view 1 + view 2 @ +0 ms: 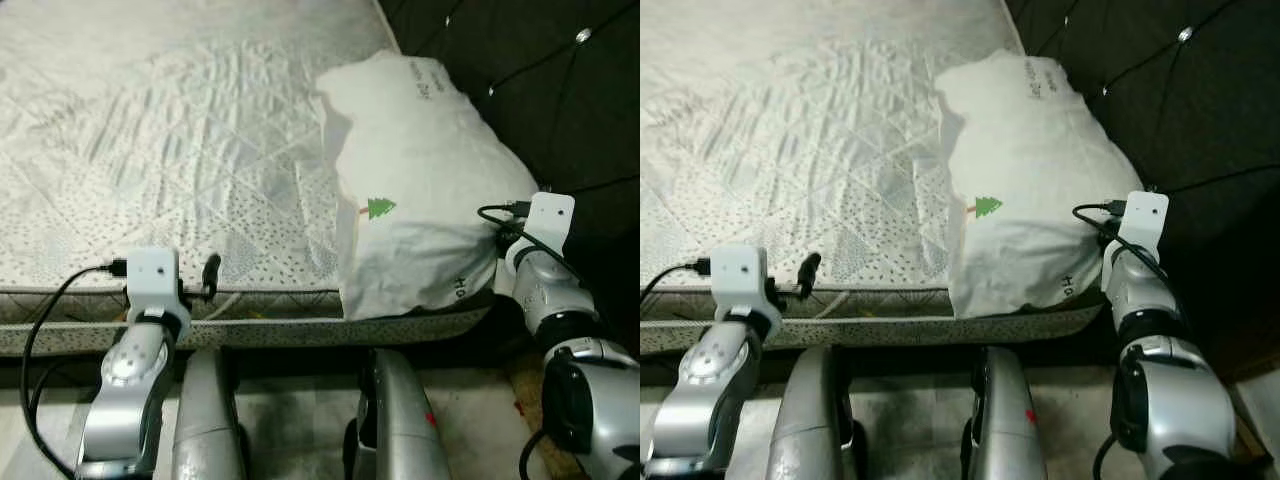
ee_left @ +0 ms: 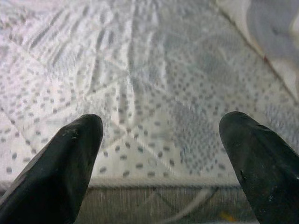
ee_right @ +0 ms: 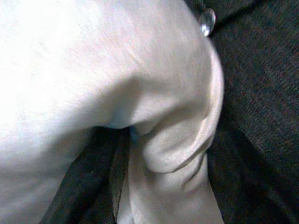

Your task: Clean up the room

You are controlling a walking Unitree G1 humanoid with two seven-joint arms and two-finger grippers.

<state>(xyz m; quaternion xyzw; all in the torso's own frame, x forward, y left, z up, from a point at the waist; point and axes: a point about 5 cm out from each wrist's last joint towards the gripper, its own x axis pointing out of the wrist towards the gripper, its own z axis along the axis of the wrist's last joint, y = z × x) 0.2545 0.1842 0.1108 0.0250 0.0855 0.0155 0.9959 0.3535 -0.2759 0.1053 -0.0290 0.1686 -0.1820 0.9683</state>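
Plainly, the left gripper [image 2: 161, 163] is hovering at the near edge of the mattress [image 1: 170, 130], its two black fingers [image 2: 60, 168] standing wide apart with nothing between them; just ahead of the fingertips the quilted, speckled mattress top is spreading away, and directly beneath them the mattress's side band is running across; the silver left arm [image 1: 130, 370] is reaching up to that edge from below, a black cable [image 1: 45, 320] looping off its wrist. Further over, the right gripper is lying against the near right corner of the white pillow [image 1: 420, 180], where the right wrist [image 1: 540, 260] is pressing up to the fabric; the wrist camera is looking into a bunched fold of the pillowcase [image 3: 173, 144], and whether the fingers there are parted or closed on the cloth cannot be told. Ahead and to the left of that wrist the pillow is resting on the mattress's right end, a small green tree print [image 1: 380, 208] showing on its side, its lower corner overhanging the mattress edge; beyond and to the right of the wrist the dark tufted headboard [image 1: 540, 70] is rising, its shiny buttons [image 3: 206, 21] catching light.
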